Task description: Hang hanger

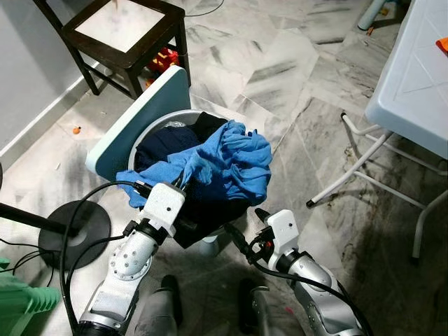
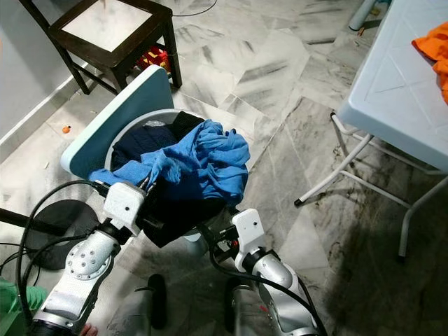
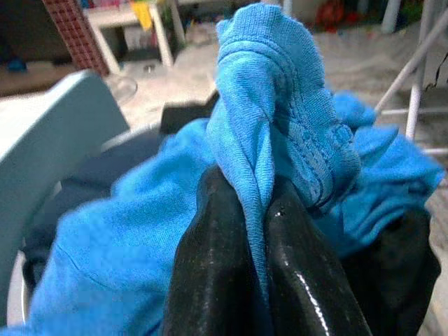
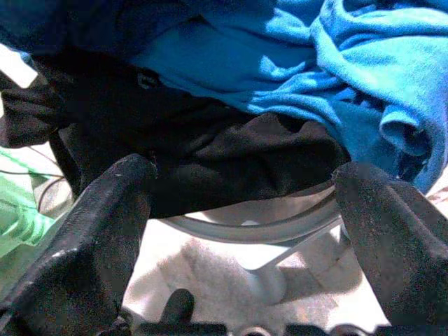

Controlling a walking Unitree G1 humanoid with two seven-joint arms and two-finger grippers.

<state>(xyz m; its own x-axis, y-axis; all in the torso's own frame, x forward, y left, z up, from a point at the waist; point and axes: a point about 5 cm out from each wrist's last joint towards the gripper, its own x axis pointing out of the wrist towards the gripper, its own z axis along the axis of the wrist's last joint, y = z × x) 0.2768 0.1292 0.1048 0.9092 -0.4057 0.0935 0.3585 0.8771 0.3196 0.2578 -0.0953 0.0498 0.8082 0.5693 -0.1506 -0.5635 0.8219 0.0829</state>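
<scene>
While the robot stands over a round laundry basket (image 1: 157, 129) on the marble floor (image 1: 280, 77), its left gripper (image 3: 262, 231) has its two black fingers (image 3: 210, 280) pinched tight on a fold of the blue shirt (image 1: 234, 157) that's heaped on top of the pile. From the left wrist view you can see the blue knit fabric bunched up and squeezed right between the pads, so that one is definitely holding cloth. The shirt spills over the near rim of the basket, and under it there's a dark navy garment (image 1: 164, 143) deeper in and a black garment (image 4: 231, 161) hanging over the front edge.

The right gripper (image 4: 245, 210) sits low, just in front of the basket and below the black fabric, with its fingers spread wide apart and nothing between them. In the head view it's next to the basket's base.

A pale teal lid or board (image 1: 140, 119) leans tilted against the far-left side of the basket. Behind it is a dark wooden stool (image 1: 126, 31) by the wall, with something red (image 1: 164, 59) under it. Off to the robot's right stands a white folding table (image 2: 399, 91) with an orange cloth (image 2: 434, 49) on its edge. A black round stand base (image 1: 73, 234) sits on the floor to the left, and something green (image 1: 24, 301) is at the near left corner.

Can't make out a hanger anywhere in the pile.
</scene>
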